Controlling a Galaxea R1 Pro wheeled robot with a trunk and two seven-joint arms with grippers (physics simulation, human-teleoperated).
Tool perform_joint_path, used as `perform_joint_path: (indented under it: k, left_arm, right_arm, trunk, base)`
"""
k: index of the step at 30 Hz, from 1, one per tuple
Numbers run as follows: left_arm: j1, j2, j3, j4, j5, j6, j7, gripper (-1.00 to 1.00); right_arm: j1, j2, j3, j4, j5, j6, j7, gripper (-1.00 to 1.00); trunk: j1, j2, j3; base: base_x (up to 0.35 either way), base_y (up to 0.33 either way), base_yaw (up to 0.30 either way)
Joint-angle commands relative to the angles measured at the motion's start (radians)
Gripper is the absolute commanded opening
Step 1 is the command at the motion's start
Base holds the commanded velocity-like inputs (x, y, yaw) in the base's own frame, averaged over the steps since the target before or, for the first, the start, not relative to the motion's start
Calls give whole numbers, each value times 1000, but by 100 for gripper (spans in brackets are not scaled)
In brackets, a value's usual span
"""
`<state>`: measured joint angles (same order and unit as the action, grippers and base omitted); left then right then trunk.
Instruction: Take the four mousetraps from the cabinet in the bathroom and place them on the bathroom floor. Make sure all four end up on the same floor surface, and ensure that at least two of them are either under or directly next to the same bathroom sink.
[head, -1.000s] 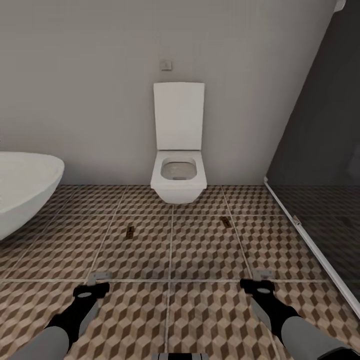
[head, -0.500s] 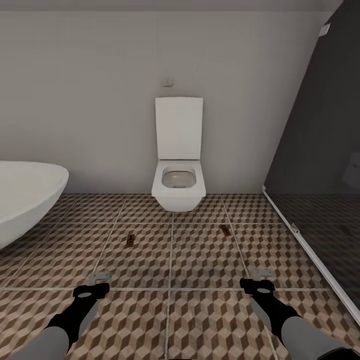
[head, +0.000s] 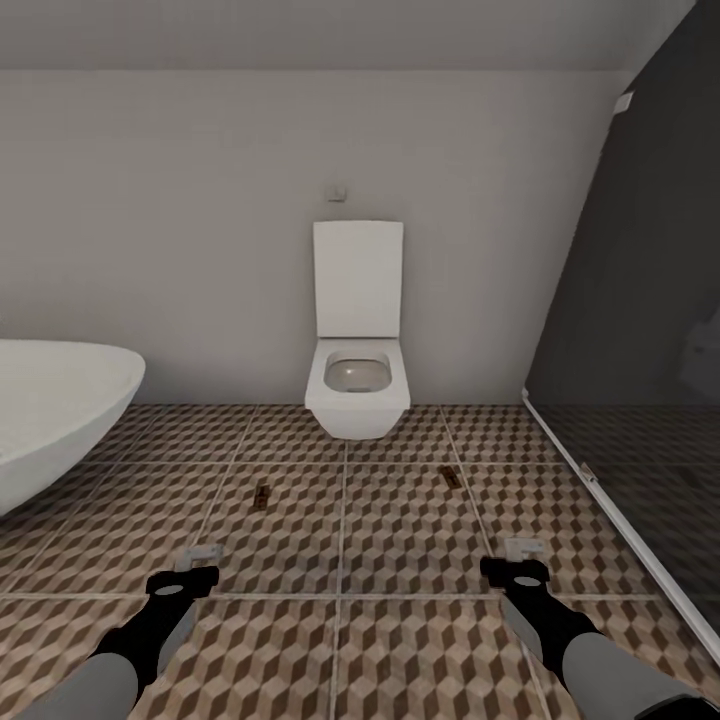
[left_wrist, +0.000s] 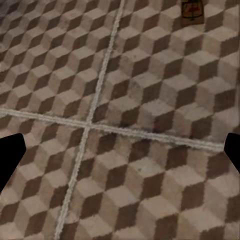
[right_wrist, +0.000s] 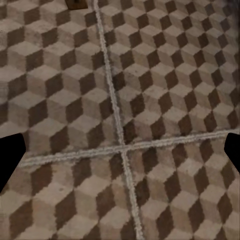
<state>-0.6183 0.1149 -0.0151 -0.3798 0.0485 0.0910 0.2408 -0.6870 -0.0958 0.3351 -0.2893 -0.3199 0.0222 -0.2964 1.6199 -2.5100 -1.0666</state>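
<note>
mousetraps lie flat on the bathroom floor (head: 400, 520) — one (head: 261, 495) at eleven o'clock from me, the other (head: 450, 476) at one o'clock, both in front of the toilet (head: 357, 395) and well apart. each runs its long axis roughly toward the wall, the right one a little slanted. no sink nearby, so i judge this spot won't satisfy the sink condition. my left fingers (head: 197, 559) and right fingers (head: 524, 554) hang low over the tiles — spread wide, holding nothing.

Bathroom floor (left_wrist: 150, 100): cube-pattern tiles in brown, beige, white; pale grout lines crossing. One mousetrap (left_wrist: 192, 12) lying flat on a tile. Dark tips of left pincer (left_wrist: 120, 155) spread wide, nothing between
</note>
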Motion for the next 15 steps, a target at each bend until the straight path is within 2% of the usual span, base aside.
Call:
perform_joint_path:
  k: [1, 15]
  left_arm:
    - [0, 0, -2, -2, 5, 6, 3, 100]
    - [0, 0, -2, -1, 7, 6, 2, 100]
  right_arm:
    - [0, -1, 8, -1, -8, 2, -6, 100]
    - [0, -1, 8, -1, -8, 4, -6, 100]
  trunk:
    - [-1, 0, 3]
    - [-7, 3, 57]
  base:
    - [0, 0, 0]
    - [0, 0, 0]
